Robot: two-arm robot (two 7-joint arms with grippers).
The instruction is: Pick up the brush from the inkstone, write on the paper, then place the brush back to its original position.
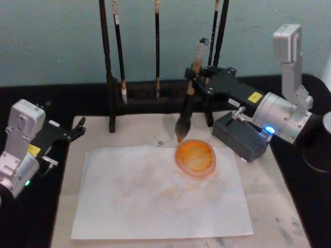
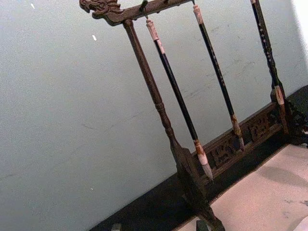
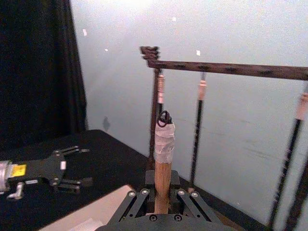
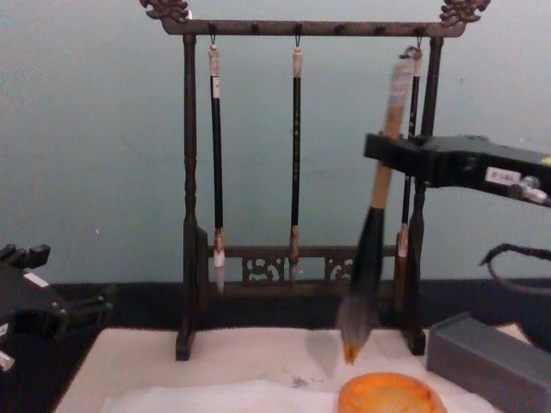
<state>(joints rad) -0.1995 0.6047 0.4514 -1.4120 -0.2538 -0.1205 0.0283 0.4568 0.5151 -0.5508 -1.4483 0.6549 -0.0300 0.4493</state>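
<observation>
Right pincer (image 1: 193, 78) is clamped on the brush (image 1: 186, 111) at mid-handle. The brush stands near-upright, bristle tip just above the far rim of the orange dish (image 1: 195, 157). The paper (image 1: 155, 201) lies under and nearward of the dish, so writing likely needs travel nearward and down. The right arm reaches in from the dish's right. Left pincer (image 1: 77, 129), fingers apart and empty, sits well left of the dish.

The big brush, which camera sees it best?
The chest view: the brush shows whole from the side, taped top to orange-tipped bristles, held by the right hand. The head view sees it from above, shortened. The right wrist view shows its taped handle top.
</observation>
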